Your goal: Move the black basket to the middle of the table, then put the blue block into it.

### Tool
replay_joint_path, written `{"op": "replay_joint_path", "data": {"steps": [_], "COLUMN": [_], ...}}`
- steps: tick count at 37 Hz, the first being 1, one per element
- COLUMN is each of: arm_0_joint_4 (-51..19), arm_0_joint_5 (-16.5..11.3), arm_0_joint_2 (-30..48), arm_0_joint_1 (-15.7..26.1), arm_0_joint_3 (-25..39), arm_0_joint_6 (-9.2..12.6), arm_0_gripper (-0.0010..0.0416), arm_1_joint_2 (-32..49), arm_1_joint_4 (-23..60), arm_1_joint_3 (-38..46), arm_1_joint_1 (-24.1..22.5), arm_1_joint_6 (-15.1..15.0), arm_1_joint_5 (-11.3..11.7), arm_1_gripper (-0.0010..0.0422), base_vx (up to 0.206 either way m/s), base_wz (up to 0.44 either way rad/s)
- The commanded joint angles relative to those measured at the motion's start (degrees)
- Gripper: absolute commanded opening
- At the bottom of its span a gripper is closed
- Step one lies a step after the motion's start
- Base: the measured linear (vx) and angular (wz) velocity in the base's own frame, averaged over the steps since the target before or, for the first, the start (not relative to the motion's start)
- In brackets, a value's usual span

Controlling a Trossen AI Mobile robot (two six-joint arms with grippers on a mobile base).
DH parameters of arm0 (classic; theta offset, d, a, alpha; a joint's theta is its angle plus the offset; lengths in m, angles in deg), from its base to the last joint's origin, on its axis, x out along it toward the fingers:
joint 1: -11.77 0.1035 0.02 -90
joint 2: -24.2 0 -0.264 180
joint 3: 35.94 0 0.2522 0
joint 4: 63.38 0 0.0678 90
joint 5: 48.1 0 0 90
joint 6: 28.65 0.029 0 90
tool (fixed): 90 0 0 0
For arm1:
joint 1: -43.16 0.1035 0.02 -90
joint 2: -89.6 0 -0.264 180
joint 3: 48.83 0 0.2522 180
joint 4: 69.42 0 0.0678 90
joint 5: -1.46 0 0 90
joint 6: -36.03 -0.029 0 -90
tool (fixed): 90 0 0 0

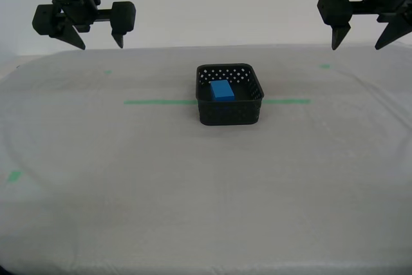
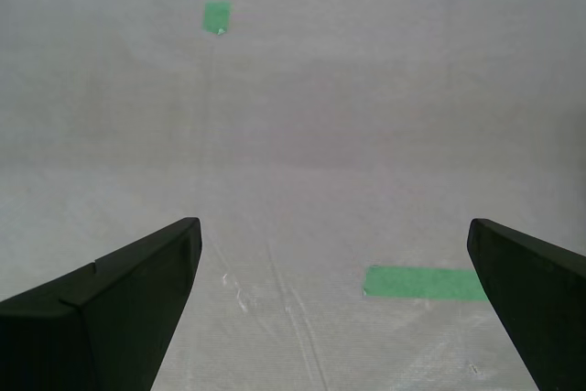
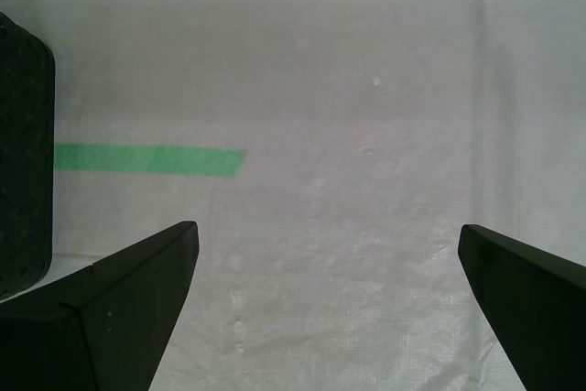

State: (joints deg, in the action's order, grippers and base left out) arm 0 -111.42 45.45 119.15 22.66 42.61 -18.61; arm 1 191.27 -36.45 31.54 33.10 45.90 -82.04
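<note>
One blue block (image 1: 222,90) inside basket (image 1: 230,118)

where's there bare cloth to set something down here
Nearly everywhere. The table is bare across the whole near stretch in front of the black basket, and on both sides of it along the green tape line. The only taken spot is the basket, holding the blue block.
</note>
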Motion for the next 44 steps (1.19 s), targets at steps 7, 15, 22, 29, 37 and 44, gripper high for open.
{"op": "replay_joint_path", "data": {"steps": [7,15,22,29,37,44], "arm_0_joint_4": [0.0,0.0,0.0,0.0,0.0,0.0], "arm_0_joint_5": [0.2,0.1,0.2,0.2,0.2,0.2], "arm_0_joint_2": [0.0,0.0,0.0,0.0,0.0,0.0], "arm_0_joint_1": [0.0,0.0,0.0,0.0,0.0,0.0], "arm_0_joint_3": [0.0,0.0,0.0,0.0,0.1,0.1], "arm_0_joint_6": [0.0,0.0,0.0,0.0,0.0,0.0], "arm_0_gripper": [0.0399,0.0399,0.0398,0.0399,0.0399,0.0398], "arm_1_joint_2": [0.0,0.0,0.0,0.0,0.0,0.0], "arm_1_joint_4": [-0.1,-0.1,-0.1,-0.1,-0.1,-0.1], "arm_1_joint_3": [0.0,0.0,0.0,0.0,0.0,0.0], "arm_1_joint_1": [0.0,0.0,0.0,0.0,0.0,0.0], "arm_1_joint_6": [-0.2,-0.2,-0.2,-0.2,-0.2,-0.2], "arm_1_joint_5": [-0.1,-0.1,-0.1,-0.1,-0.1,-0.1], "arm_1_gripper": [0.0400,0.0400,0.0400,0.0400,0.0400,0.0400], "base_vx": [0.000,0.000,0.000,0.000,0.000,0.000], "base_wz": [0.000,0.000,0.000,0.000,0.000,0.000]}}
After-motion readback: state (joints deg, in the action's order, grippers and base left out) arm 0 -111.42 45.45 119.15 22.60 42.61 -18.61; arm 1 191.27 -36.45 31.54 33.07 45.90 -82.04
